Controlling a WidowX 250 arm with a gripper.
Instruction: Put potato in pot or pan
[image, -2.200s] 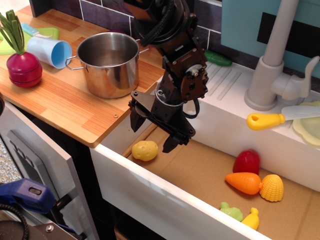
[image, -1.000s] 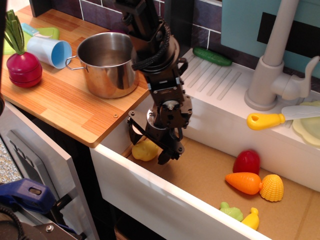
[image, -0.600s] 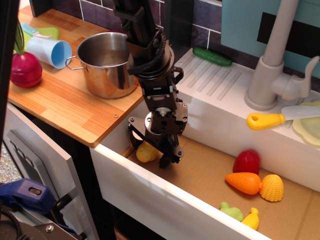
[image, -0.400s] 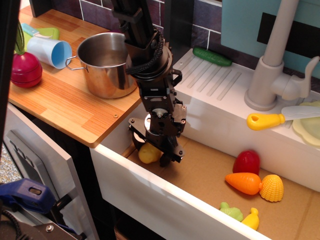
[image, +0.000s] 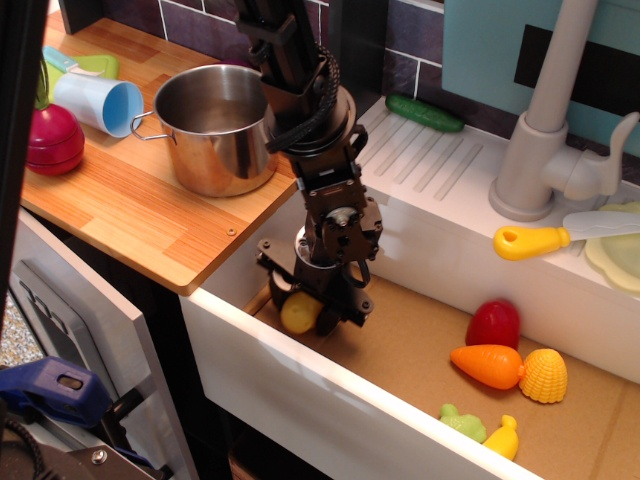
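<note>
The pale-yellow potato (image: 299, 313) is low in the sink's left corner, between the black fingers of my gripper (image: 309, 308). The jaws are closed against both its sides, and it is still on the cardboard floor. The shiny steel pot (image: 217, 125) stands on the wooden counter, up and to the left of the gripper, open and empty as far as I can see. The arm comes down from the top past the pot's right side.
In the sink's right part lie a red toy (image: 493, 324), an orange carrot (image: 487, 365), a ridged yellow shell toy (image: 544, 375) and a small yellow-green toy (image: 503, 437). The counter holds a blue cup (image: 98, 102) and a beet (image: 53, 137). The sink's white front wall (image: 330, 405) is close below the gripper.
My gripper came down over the potato from the right, closed its fingers on it, and the potato has barely moved.
</note>
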